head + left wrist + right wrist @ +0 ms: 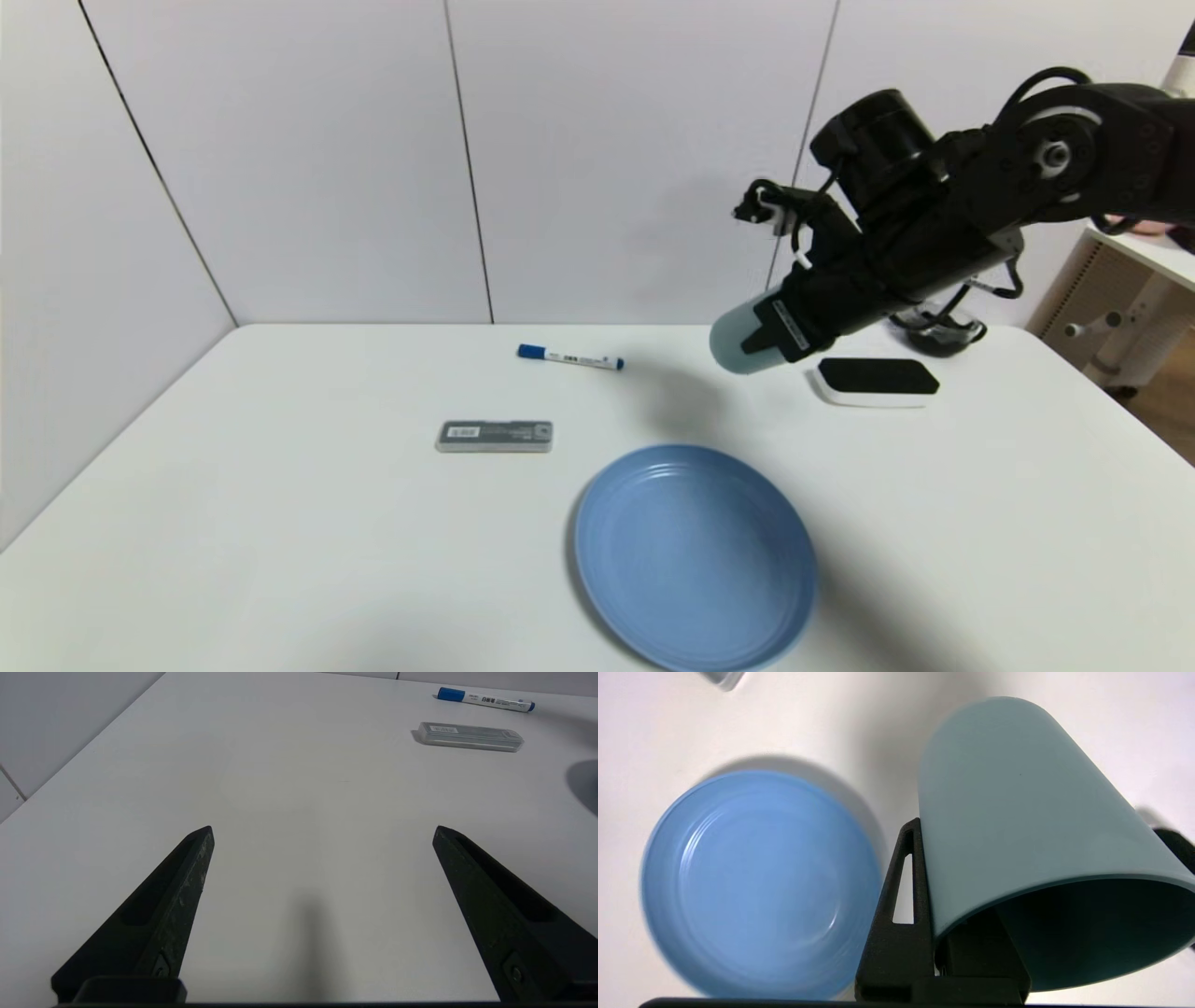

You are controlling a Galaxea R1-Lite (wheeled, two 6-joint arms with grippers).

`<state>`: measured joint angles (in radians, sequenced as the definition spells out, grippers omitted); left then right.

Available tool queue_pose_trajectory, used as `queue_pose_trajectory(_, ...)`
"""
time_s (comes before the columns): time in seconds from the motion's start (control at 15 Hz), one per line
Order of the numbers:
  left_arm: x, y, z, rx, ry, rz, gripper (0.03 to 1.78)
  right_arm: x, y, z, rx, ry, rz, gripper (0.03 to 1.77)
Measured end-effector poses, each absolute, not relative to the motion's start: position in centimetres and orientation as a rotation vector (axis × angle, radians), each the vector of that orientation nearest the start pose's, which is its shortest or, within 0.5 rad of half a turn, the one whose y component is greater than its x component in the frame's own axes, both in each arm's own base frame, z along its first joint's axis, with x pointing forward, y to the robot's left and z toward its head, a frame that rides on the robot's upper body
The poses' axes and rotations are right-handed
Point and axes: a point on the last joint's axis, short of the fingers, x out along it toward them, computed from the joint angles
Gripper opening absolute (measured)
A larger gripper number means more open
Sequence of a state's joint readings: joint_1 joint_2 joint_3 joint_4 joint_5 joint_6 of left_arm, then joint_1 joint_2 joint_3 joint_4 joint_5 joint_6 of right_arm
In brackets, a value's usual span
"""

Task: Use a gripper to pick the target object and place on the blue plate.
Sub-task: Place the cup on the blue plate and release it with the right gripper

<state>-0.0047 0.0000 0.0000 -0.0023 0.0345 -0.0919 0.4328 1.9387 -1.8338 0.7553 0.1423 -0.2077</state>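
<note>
Nearest, the blue plate (695,560) lies on the white table (280,523). Left of it, the left pincer (322,830) hovers with fingers spread wide. Beyond the plate lie a grey case (494,436) and marker (570,357). Up right of the plate, the right pincer (761,341) grips the tilted teal cup (733,338) aloft; an eraser (876,380) sits behind.

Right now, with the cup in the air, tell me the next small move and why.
Probably carry the right pincer nearer and down over the blue plate. It holds the teal cup tilted in the air, beyond the plate's far rim, and the plate lies bare. The left pincer hangs open over the table.
</note>
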Motion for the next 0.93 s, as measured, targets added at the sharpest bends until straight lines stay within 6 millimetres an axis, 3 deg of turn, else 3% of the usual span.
queue_pose_trajectory(0.27, -2.3, 0.1, 7.6, -0.092, -0.004, 0.03, 1.69, 28.4, 15.5, 25.9, -0.337, 0.79, 0.683, 0.11)
queue_pose_trajectory(0.6, -2.3, 0.1, 7.6, -0.092, -0.004, 0.03, 1.69, 24.2, 17.6, 23.4, -0.364, 0.688, 0.799, 0.11)
queue_pose_trajectory(0.93, -2.3, 0.1, 7.6, -0.092, -0.004, 0.03, 1.69, 22.2, 19.6, 20.1, -0.372, 0.583, 0.888, 0.11)
